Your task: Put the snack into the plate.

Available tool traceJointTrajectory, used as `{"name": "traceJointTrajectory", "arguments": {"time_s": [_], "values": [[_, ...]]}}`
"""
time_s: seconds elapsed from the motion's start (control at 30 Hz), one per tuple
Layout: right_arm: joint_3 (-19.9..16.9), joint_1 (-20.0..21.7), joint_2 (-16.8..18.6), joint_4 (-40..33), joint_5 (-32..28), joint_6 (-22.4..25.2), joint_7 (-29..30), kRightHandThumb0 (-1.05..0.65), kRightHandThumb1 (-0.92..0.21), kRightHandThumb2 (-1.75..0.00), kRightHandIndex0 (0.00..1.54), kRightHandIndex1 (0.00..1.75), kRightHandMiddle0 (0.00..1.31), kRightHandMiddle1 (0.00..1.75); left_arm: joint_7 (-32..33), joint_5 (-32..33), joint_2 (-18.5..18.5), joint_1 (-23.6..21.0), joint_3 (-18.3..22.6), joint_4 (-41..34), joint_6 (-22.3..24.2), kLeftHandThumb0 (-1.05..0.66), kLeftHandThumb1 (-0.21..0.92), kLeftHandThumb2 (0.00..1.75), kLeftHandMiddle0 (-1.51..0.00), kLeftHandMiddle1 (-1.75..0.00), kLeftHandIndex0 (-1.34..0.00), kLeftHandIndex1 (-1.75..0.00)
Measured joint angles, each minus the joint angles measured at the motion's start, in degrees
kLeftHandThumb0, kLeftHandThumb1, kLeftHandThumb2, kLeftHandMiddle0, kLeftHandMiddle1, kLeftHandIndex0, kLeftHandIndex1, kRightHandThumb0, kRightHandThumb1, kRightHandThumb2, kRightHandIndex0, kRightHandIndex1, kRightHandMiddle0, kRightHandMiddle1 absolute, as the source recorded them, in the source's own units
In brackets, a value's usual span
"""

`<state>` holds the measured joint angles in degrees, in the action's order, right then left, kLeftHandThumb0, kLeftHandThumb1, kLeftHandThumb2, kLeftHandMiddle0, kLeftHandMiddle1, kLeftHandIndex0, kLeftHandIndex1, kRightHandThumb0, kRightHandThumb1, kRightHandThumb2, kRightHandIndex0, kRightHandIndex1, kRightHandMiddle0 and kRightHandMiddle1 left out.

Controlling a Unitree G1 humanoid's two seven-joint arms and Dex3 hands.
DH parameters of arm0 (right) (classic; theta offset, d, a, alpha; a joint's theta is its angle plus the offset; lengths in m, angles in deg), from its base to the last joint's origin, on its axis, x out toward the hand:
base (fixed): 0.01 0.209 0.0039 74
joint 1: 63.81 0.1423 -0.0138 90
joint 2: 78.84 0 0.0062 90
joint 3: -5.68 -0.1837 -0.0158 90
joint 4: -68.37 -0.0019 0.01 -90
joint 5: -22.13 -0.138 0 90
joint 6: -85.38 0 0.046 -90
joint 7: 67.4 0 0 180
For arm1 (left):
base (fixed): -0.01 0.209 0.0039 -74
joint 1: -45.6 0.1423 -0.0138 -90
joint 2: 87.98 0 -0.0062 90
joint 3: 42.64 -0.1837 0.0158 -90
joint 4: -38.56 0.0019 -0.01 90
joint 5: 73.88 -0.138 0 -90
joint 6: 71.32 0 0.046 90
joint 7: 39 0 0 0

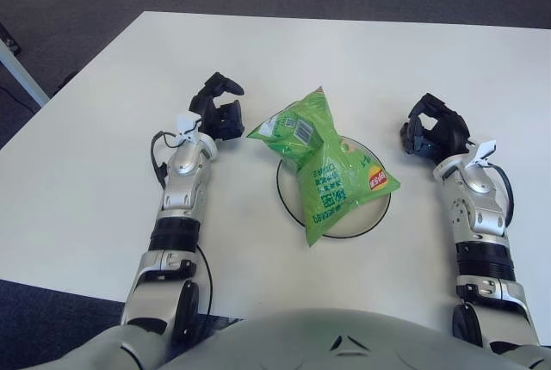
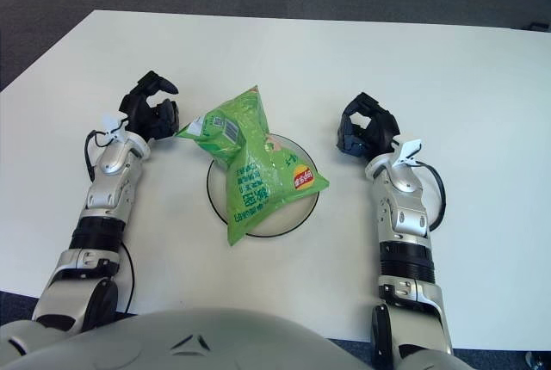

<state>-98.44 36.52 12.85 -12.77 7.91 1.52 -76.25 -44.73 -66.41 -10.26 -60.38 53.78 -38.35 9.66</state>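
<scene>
A green snack bag [image 1: 323, 163] lies on a round white plate with a dark rim [image 1: 374, 215] in the middle of the white table; the bag covers most of the plate and overhangs its near-left and far-left edges. My left hand [image 1: 219, 110] is just left of the bag's upper corner, fingers relaxed and holding nothing, a small gap from the bag. My right hand [image 1: 435, 131] is to the right of the plate, fingers loosely curled and empty. The bag also shows in the right eye view [image 2: 250, 163].
The white table [image 1: 362, 52] stretches far behind the plate. Dark carpet lies beyond its far edge. A pale table leg or bar [image 1: 19, 69] shows at the far left. My torso fills the bottom of the view.
</scene>
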Motion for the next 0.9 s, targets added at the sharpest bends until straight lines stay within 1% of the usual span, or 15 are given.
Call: {"name": "traceJointTrajectory", "arguments": {"time_s": [0.3,0.53,0.9], "values": [[-1.8,0.01,0.33,0.68,-0.38,-1.51,0.9,-0.47,-0.34,-1.29,1.29,1.75,0.6,1.75,3.52,-2.44,-0.64,0.94,-0.32,-1.65,-1.52,-0.47,0.35,1.28,-1.28,-1.75,-0.59,-1.75],[-2.25,0.23,0.67,1.66,-0.39,-2.98,1.15,-0.47,-0.34,-1.29,1.3,1.75,0.59,1.75,3.63,-3.45,-0.6,0.97,-0.66,-1.55,-2.26,-0.47,0.35,1.28,-1.3,-1.75,-0.59,-1.75],[-2.25,0.32,0.96,1.93,-0.39,-3.51,1.4,-0.47,-0.33,-1.3,1.3,1.75,0.6,1.75,3.63,-3.48,-0.38,0.97,-0.74,-1.37,-2.13,-0.47,0.35,1.27,-1.29,-1.75,-0.58,-1.75]]}}
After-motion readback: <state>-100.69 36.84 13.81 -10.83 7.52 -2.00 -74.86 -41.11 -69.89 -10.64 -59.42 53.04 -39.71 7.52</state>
